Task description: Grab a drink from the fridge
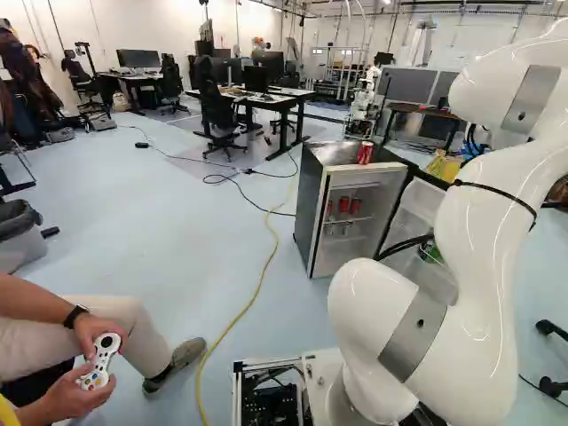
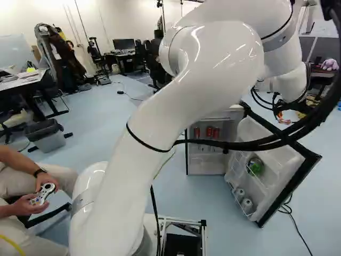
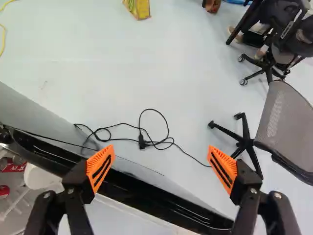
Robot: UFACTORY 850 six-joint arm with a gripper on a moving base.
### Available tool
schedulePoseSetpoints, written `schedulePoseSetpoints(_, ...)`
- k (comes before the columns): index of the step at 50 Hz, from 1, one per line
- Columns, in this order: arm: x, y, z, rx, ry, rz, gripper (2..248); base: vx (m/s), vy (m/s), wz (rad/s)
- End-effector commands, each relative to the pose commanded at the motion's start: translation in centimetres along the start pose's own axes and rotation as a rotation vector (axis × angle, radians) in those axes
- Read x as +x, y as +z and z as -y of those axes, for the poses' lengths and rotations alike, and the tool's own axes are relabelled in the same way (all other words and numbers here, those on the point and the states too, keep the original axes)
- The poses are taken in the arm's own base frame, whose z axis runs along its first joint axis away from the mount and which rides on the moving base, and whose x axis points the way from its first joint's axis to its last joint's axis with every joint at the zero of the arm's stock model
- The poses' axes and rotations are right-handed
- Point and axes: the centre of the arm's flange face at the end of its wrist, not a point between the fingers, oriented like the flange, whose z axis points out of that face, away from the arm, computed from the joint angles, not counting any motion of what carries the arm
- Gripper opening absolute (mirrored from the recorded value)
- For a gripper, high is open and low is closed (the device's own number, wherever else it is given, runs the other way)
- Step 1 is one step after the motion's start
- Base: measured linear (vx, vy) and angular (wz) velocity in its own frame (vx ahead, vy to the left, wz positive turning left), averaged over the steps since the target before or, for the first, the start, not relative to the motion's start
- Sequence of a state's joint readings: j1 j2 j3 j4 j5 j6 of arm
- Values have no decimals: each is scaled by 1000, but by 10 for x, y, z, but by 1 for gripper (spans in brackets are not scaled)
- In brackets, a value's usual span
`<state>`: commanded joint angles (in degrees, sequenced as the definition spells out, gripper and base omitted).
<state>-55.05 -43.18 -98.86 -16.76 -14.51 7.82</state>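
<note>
Above the open fridge door (image 2: 277, 154), end effector (image 2: 282, 117) spread, black cable (image 3: 142, 141), office chair (image 3: 289, 128) beyond

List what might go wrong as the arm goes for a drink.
The open gripper is above the edge of the fridge's open door; lowering there might strike it. The red can on top of the fridge could be knocked off. The black cables along the arm loop out loosely and may snag on the door.
</note>
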Motion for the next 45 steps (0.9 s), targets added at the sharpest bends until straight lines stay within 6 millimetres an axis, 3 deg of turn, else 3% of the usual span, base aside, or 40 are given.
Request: schedulePoseSetpoints(45, 28, 63, -24, -55, 29, 72, 247, 0, 0, 0)
